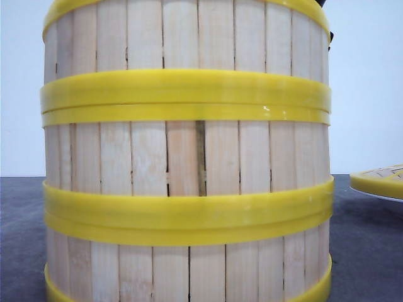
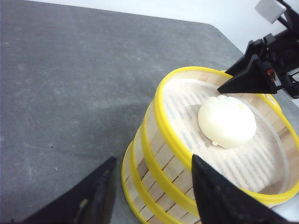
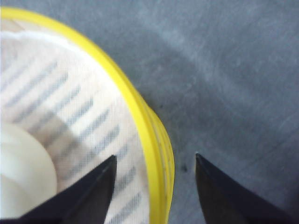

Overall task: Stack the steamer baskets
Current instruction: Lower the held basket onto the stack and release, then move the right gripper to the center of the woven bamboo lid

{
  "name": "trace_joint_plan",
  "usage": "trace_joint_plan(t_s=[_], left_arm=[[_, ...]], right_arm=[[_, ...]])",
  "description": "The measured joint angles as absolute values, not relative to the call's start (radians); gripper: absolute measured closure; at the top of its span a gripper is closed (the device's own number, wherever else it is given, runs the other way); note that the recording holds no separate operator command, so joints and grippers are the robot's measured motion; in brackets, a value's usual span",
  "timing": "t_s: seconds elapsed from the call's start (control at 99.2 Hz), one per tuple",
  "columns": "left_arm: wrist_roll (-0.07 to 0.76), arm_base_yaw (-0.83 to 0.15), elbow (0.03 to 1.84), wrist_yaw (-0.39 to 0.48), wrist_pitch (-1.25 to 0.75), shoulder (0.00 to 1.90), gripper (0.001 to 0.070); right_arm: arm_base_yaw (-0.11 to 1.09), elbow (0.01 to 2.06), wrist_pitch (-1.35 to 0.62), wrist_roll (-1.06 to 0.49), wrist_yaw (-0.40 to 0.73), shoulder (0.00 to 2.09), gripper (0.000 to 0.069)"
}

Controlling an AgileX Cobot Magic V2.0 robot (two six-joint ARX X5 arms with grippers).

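The steamer baskets (image 1: 186,163) already stand as one column of three at the middle of the grey tabletop (image 2: 70,84), filling the front view; two double yellow bands mark where the rims meet. In the top basket a white bun (image 2: 227,122) rests on a pale liner. The woven lid (image 1: 381,180) lies at about three o'clock of the stack, well apart from it.

The left hand (image 2: 152,191) is open, one finger over the top rim and the other outside the wall, holding nothing. The right hand (image 3: 154,186) is open too, straddling the rim on the far side with one finger above the liner and one over bare tabletop.

Judging by this, the stacking itself is done and the step in hand is letting go and clearing away. To do it well, both hands should lift straight up with the jaws kept wide, so that no finger catches a rim and drags the top basket off its seat. The inner fingers should stay clear of the bun. The seams look level from the front, though the back of the stack is hidden, so perhaps a light check of seating is worthwhile before withdrawing.
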State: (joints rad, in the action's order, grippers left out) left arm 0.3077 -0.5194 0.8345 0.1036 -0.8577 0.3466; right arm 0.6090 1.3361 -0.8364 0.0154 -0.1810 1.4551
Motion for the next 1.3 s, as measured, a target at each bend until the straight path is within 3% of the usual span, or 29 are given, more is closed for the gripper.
trace_joint_plan(t_s=[0.171, 0.454, 0.645, 0.948, 1.3], left_arm=[[0.308, -0.519, 0.834, 0.104, -0.858, 0.347, 0.0412], [0.308, -0.519, 0.834, 0.103, -0.855, 0.347, 0.0412], [0.308, -0.519, 0.834, 0.103, -0.846, 0.347, 0.0412], [0.308, -0.519, 0.834, 0.103, -0.845, 0.347, 0.0412], [0.308, -0.519, 0.834, 0.103, -0.845, 0.347, 0.0412]], right_arm=[[0.609, 1.336, -0.780, 0.023, -0.144, 1.375, 0.0347], [0.566, 1.338, -0.781, 0.102, 0.074, 1.173, 0.0347], [0.397, 1.340, -0.868, 0.136, 0.078, 1.159, 0.0347], [0.085, 1.340, -1.004, 0.131, -0.005, 1.345, 0.0347], [-0.014, 1.340, -1.005, 0.131, -0.030, 1.534, 0.0347]])
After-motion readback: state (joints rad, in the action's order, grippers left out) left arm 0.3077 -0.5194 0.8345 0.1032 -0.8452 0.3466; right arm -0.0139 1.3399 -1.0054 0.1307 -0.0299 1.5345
